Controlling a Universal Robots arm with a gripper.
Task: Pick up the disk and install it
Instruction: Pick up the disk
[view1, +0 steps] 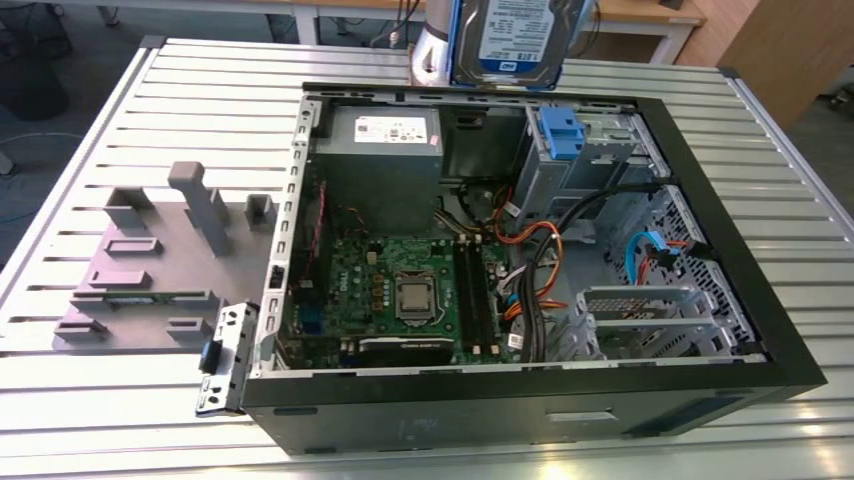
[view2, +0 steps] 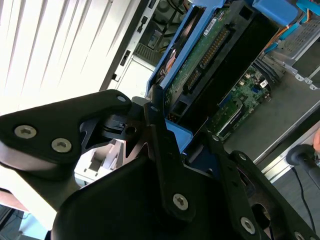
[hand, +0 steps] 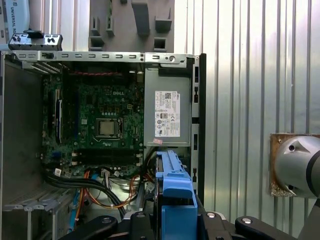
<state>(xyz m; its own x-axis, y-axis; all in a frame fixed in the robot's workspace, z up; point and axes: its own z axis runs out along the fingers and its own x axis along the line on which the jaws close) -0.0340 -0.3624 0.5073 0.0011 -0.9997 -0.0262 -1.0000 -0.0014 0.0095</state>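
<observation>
- The gripper (view2: 185, 114) is clamped on the disk (view1: 518, 40). In the second wrist view its black fingers (view2: 159, 130) press against either side of the disk's blue carrier bracket.
- In the exterior view the disk hangs in the air at the top of the frame. It is above the far wall of the open computer case (view1: 534, 400) and does not touch it.
- The disk stands on edge, with its white-and-blue label turned toward the exterior camera and the blue bracket framing its sides.
- A pale, rounded section of the arm (view1: 430, 50) shows just to the exterior view's left of the disk.
- The second wrist view shows the disk's other face, a green circuit board with connectors along one end.
- In the first wrist view the wrist points down into the case and the bracket is seen edge-on between the black gripper links.
- Below the disk in the exterior view are the grey power supply (view1: 384, 150) and, to the exterior view's right of it, the drive cage (view1: 594, 160) with its blue latch (view1: 558, 135).
- The motherboard (view1: 400, 290) lies on the case floor, with orange and black cables beside it.
- The case sits on a slatted metal table (view1: 200, 110), and a grey fixture (view1: 160, 260) lies on the exterior view's left of it.
</observation>
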